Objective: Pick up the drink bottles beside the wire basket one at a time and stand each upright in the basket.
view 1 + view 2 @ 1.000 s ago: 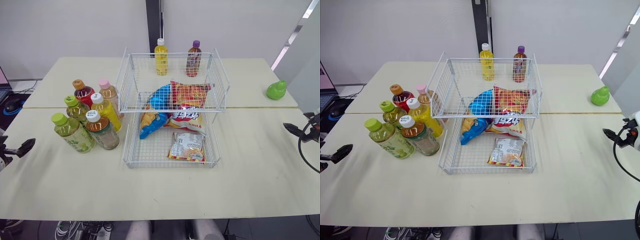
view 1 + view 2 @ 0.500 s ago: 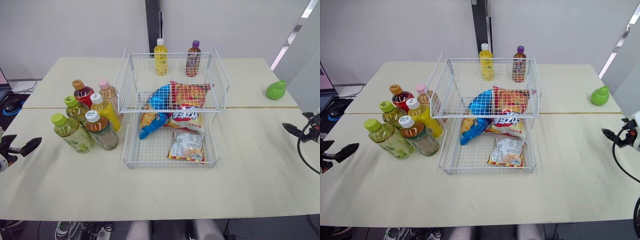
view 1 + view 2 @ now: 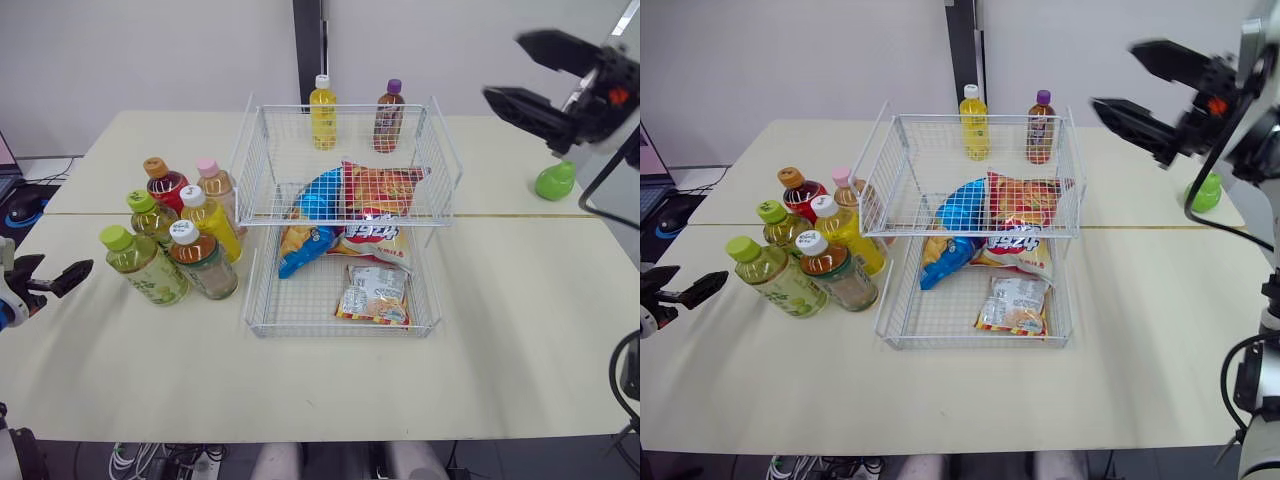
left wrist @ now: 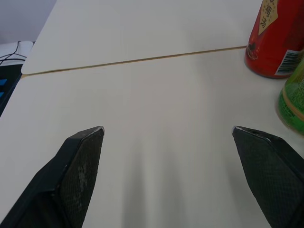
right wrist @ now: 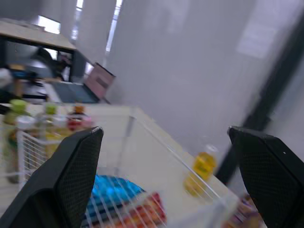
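Near left: my left gripper hangs low over the table, its fingers spread wide with nothing between them. It sits a little short of the bottle cluster.

Centre left: six drink bottles stand upright in a tight group just beside the wire basket. A green-capped bottle is nearest me, and the red bottle and pink-capped bottle are farthest.

Centre: the lower tier holds snack bags.

Rear: a yellow bottle and a purple-capped bottle stand upright at the upper tier's back edge. I cannot tell whether they are inside it or behind it.

Far right: my right gripper is high above the table, its fingers parted and gripping nothing. A green object sits below it.
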Action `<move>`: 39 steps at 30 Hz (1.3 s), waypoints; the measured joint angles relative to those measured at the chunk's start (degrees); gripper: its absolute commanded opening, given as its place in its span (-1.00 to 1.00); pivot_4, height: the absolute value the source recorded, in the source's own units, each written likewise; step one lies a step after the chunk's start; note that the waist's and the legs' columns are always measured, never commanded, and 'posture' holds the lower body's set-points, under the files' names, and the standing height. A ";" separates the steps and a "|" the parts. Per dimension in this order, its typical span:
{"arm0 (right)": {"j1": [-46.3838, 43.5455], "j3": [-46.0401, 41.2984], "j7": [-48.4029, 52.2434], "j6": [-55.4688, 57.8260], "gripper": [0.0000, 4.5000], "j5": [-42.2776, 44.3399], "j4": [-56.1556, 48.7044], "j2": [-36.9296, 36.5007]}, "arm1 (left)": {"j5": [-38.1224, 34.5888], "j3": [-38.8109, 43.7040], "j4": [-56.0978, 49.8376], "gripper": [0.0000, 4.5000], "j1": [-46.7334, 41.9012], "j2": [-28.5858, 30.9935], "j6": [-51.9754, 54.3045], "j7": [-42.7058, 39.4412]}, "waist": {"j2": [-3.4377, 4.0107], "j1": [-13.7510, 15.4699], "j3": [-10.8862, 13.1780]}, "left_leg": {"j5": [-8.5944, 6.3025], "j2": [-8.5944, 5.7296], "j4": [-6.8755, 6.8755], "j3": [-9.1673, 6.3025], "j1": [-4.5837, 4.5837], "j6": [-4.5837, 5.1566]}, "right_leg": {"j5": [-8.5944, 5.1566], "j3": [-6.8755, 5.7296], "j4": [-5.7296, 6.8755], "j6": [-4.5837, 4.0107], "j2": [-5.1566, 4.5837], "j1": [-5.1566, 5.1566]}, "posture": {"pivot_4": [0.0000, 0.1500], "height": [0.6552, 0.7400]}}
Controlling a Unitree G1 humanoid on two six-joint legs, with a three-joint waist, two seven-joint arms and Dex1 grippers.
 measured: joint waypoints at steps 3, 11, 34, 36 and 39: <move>0.72 0.78 -0.97 9.57 1.00 10.95 -8.30 1.19 | 0.00 0.02 0.57 0.99 -0.49 0.01 0.00 -0.20 | -0.04 0.88 -0.02 | 0.00 -0.19 0.04 0.01 -0.08 0.01 | 0.00 0.01 -0.04 0.00 -0.05 0.00 | 1.00 1.00; 4.28 3.66 0.58 16.05 1.00 18.29 -15.76 1.27 | -0.62 1.10 -0.40 0.99 2.74 0.01 0.22 -0.46 | -0.08 0.60 -0.04 | -0.01 -0.05 0.09 0.05 -0.10 0.05 | 0.03 0.07 -0.01 0.04 -0.07 -0.10 | 1.00 1.00; 11.55 3.92 -5.50 1.04 1.00 10.22 -17.85 12.59 | -9.14 14.08 -21.30 0.99 21.89 -2.50 8.99 3.01 | -0.16 0.54 -0.10 | -0.01 0.55 0.08 0.43 -0.10 0.04 | 0.21 0.18 0.00 -0.27 0.25 -0.37 | 1.00 1.00; 11.18 4.20 -4.71 0.83 1.00 9.97 -18.24 11.76 | -9.74 14.17 -22.24 0.99 22.25 -2.49 10.36 2.80 | -0.17 0.54 -0.10 | -0.01 0.57 0.07 0.43 -0.10 0.03 | 0.20 0.17 -0.02 -0.29 0.27 -0.37 | 1.00 1.00; 11.24 4.96 -3.54 0.89 1.00 9.26 -18.45 11.04 | -11.35 15.73 -22.52 0.99 22.32 -2.39 13.84 2.06 | -0.17 0.52 -0.10 | -0.01 0.62 0.06 0.43 -0.10 0.03 | 0.19 0.18 -0.01 -0.30 0.32 -0.40 | 1.00 1.00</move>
